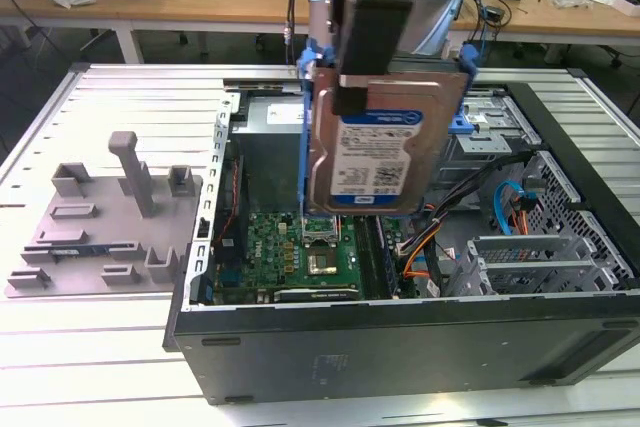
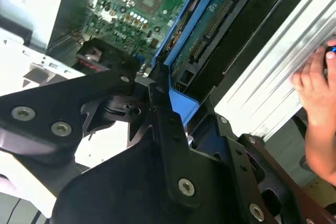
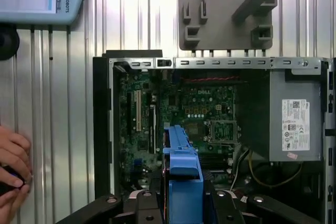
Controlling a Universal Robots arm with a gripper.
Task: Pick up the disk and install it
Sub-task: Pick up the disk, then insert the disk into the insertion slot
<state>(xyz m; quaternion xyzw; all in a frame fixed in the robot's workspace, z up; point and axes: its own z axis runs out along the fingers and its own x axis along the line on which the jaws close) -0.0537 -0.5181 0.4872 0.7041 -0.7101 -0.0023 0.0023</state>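
The disk (image 1: 378, 152) hangs upright above the open computer case (image 1: 400, 332), its white-and-blue label facing the exterior view and a blue bracket along its edges. My gripper (image 1: 352, 87) comes down from above and is shut on the disk's upper edge. In the second wrist view the black fingers (image 2: 160, 109) clamp the blue bracket, and the disk (image 2: 210, 32) shows its green circuit board. The first wrist view looks down the blue bracket edge of the disk (image 3: 181, 163), held over the motherboard (image 3: 199, 111).
The grey power-supply box (image 3: 291, 114) sits in one corner of the case. A metal drive cage (image 1: 500, 112) lies at the exterior view's right. A grey fixture plate (image 1: 100, 217) rests on the ribbed table at its left. A person's hand (image 3: 10, 166) rests on the table beside the case.
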